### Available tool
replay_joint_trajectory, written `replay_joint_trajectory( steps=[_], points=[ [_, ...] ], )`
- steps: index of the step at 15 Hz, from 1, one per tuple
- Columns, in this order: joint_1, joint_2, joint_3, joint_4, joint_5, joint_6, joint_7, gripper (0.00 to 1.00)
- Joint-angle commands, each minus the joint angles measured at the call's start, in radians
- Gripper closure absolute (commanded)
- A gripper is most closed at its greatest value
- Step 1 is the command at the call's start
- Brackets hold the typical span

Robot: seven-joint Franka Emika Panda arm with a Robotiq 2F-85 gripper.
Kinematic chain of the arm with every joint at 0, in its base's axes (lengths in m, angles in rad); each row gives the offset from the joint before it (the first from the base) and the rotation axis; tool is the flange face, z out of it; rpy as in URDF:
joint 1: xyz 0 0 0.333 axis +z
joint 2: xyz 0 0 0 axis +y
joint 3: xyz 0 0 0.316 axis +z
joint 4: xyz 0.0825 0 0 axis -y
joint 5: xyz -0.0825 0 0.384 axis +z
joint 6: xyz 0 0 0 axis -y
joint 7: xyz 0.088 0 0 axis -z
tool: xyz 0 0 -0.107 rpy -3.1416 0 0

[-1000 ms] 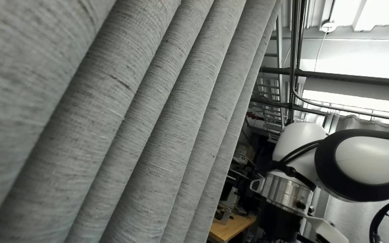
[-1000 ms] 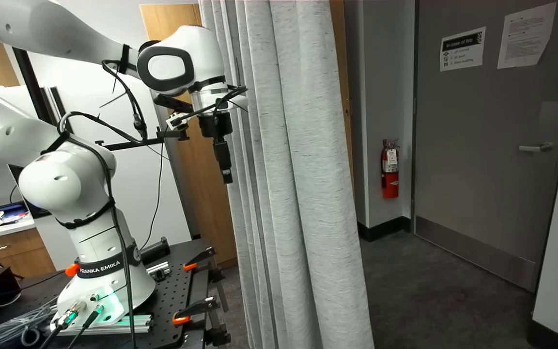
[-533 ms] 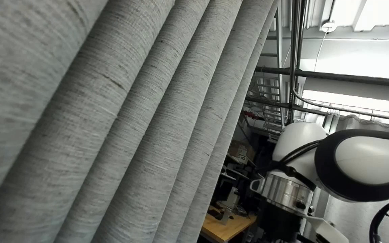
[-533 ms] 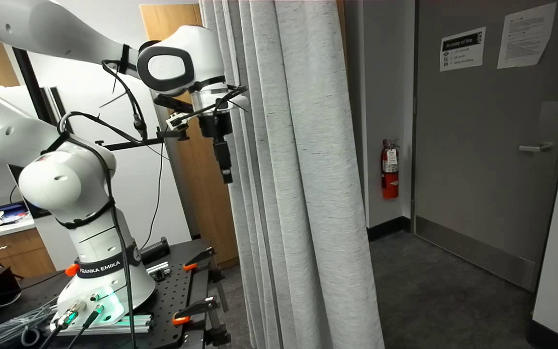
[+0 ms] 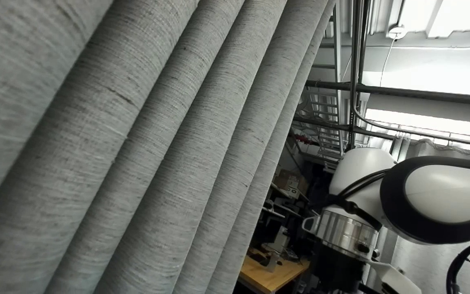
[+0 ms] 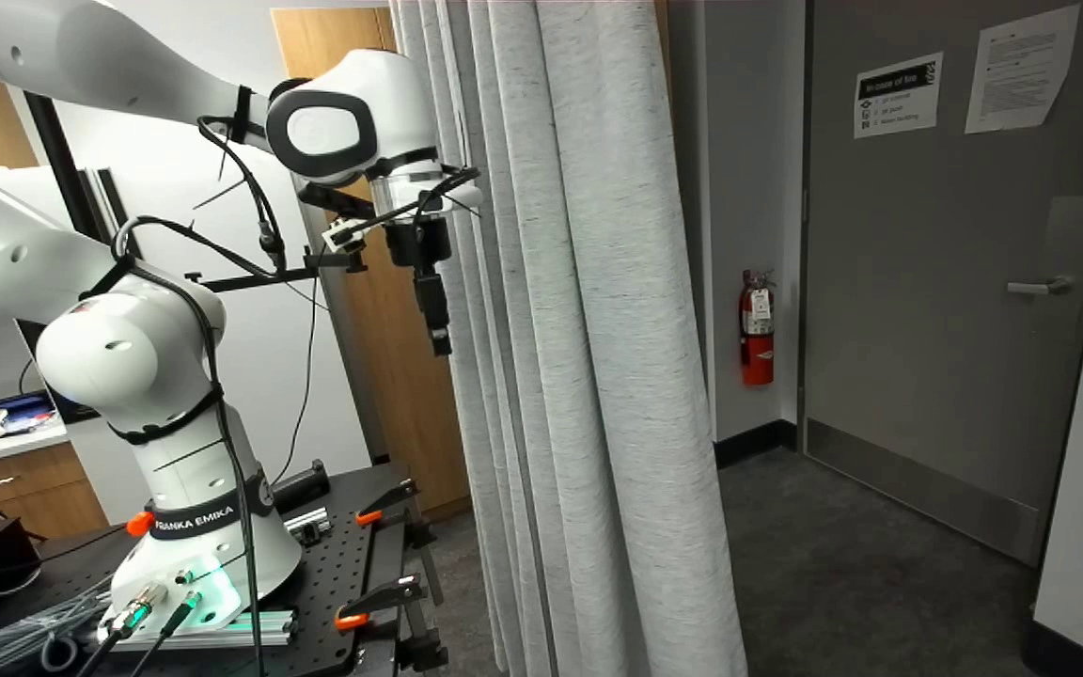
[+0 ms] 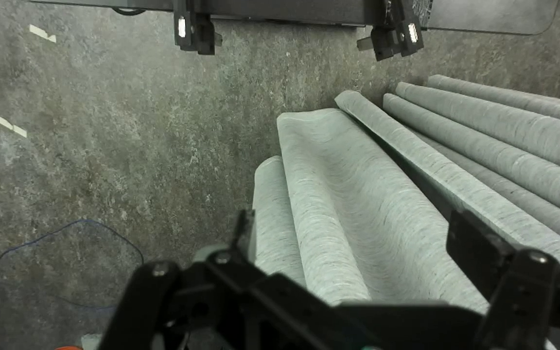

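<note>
Above mottled grey floor (image 7: 139,136), found the tool (image 6: 440,340) spread wide, gripping nothing; saw the pale curtain (image 6: 598,329) hanging close by, visible between the jaws in the wrist view.

We read this as a lab: robot arm (image 6: 118,353) on a perforated tabletop (image 6: 337,555), fire extinguisher (image 6: 757,329), fire notice (image 6: 898,94), exposed pipes (image 5: 422,93).
</note>
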Motion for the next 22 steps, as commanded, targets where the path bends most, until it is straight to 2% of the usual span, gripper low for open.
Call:
replay_joint_trajectory(
  steps=[1, 2, 4, 8, 9, 11, 12, 22],
  points=[
    [-0.008, 0.002, 0.007, 0.003, 0.006, 0.019, 0.012, 0.0],
    [-0.107, -0.032, -0.1, 0.006, -0.094, 0.024, -0.11, 0.0],
    [-0.157, -0.034, -0.148, 0.019, -0.164, 0.067, -0.139, 0.0],
    [-0.287, 0.017, -0.339, 0.114, -0.267, 0.121, -0.335, 0.0],
    [-0.256, -0.001, -0.273, 0.066, -0.227, 0.108, -0.257, 0.0],
    [-0.294, 0.002, -0.336, 0.098, -0.245, 0.11, -0.326, 0.0],
    [-0.297, 0.002, -0.343, 0.104, -0.246, 0.11, -0.334, 0.0],
    [-0.294, 0.011, -0.333, 0.104, -0.247, 0.109, -0.333, 0.0]
  ],
)
